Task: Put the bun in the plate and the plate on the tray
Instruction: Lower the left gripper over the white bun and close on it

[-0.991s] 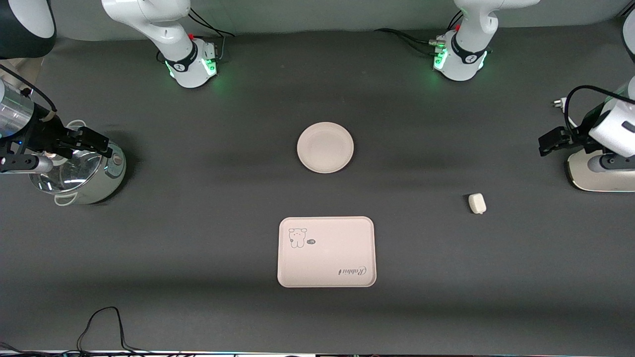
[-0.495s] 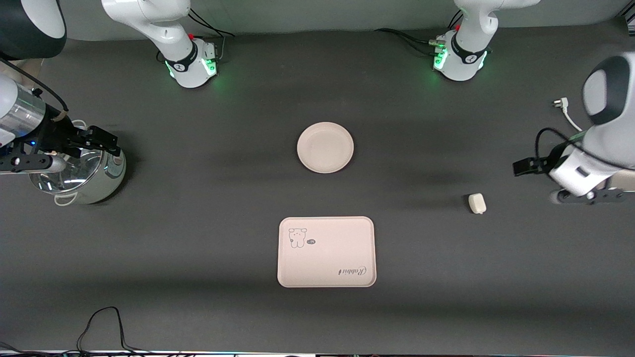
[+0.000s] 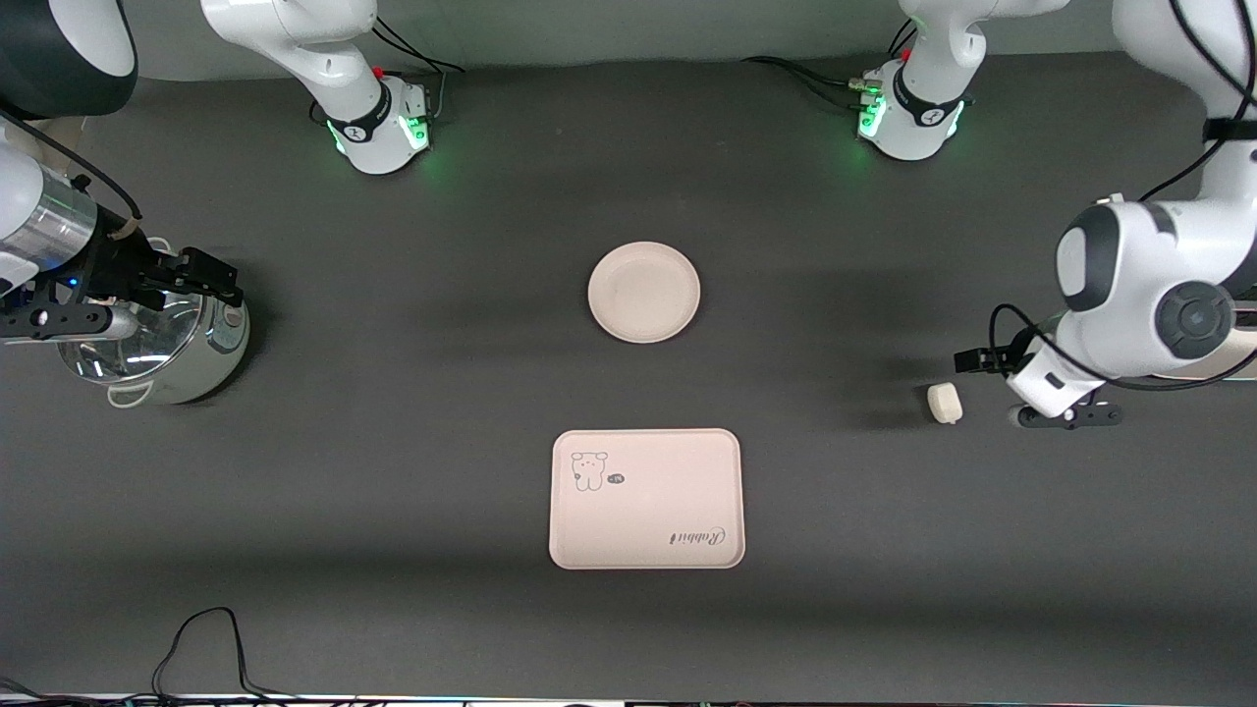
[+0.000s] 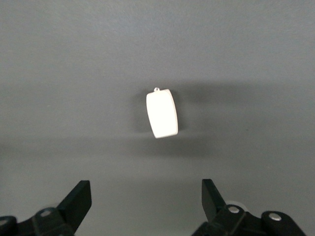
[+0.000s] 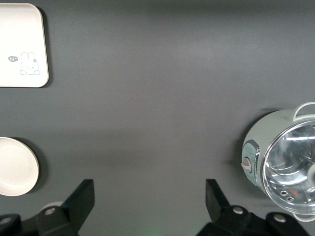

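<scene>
Off-white, the bun [image 3: 944,403] lay alone on the table [image 3: 393,393] at the left arm's end; your left gripper [image 4: 146,204] hung just beside it, jaws wide. Your right gripper [image 5: 150,201], also open, waited over the pot [image 3: 157,349].

Off-white bun [image 3: 944,403]; plain cream plate [image 3: 644,292]; cream tray [image 3: 646,499] printed with a small animal drawing, a rabbit, and dark cursive script; dark grey tabletop [image 3: 393,393]; pale green, shiny-lidded pot [image 3: 157,344].
</scene>
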Robot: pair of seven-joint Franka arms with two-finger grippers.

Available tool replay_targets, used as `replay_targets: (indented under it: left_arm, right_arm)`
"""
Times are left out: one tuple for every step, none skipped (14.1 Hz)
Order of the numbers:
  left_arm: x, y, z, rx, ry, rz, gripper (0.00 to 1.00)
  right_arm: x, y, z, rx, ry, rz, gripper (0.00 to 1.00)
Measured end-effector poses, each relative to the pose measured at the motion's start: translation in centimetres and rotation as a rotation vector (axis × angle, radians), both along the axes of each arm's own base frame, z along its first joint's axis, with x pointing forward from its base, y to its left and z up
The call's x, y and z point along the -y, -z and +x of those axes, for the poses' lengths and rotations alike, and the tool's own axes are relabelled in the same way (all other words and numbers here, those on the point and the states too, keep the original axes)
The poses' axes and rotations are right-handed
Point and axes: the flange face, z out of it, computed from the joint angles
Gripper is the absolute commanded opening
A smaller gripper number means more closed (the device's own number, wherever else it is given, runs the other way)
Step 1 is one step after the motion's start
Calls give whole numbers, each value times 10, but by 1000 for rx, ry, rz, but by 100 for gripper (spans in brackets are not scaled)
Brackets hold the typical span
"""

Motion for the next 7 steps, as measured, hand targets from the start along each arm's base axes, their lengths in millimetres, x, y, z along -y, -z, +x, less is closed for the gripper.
replay_targets:
  left_arm:
    - [1,15,2,0,-6,-7,100]
    - [1,29,3,2,-16,-17,100]
    - [2,42,5,7,-26,-27,100]
    - [3,55,7,15,-34,-33,100]
    - [3,67,8,25,-38,-35,100]
    - [3,78,10,34,-40,-35,100]
    - [3,89,10,40,-43,-35,100]
  right_arm:
    - [-2,0,0,2,-3,0,100]
    - [-3,1,1,6,-6,0,100]
    - [-5,2,1,12,-9,1,100]
    - [-7,3,2,15,-12,1,100]
    - [-9,3,2,17,-15,1,100]
    - [-9,4,2,18,-16,1,100]
    - [-10,4,2,19,-17,1,100]
